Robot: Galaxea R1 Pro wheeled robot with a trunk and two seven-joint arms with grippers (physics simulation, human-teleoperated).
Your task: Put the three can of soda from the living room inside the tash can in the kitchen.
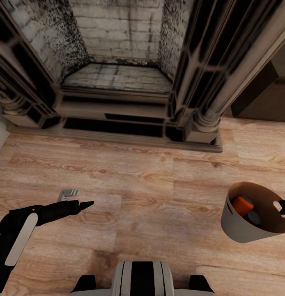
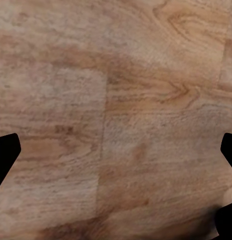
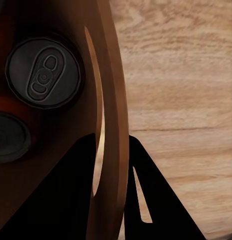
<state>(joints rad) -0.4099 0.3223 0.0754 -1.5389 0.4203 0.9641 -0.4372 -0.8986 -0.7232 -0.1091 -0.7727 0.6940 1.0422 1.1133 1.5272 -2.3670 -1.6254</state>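
Right end effector (image 3: 113,200) was clamped on the rim of the tash can (image 1: 241,230), carried above the wood floor (image 1: 150,193) by the fireplace (image 1: 113,82). Cans of soda (image 3: 44,75) lay inside; whether all three, I cannot tell. Left end effector (image 1: 79,204) hung empty, fingers apart. Judged: the kitchen trip remained.

A pale grey-white trash can (image 1: 241,228) with a brown interior hangs tilted above the light wood floor (image 1: 142,193), its rim pinched by the right claw (image 3: 113,165); an orange soda can (image 1: 242,204) and a dark one (image 1: 253,217) lie inside.
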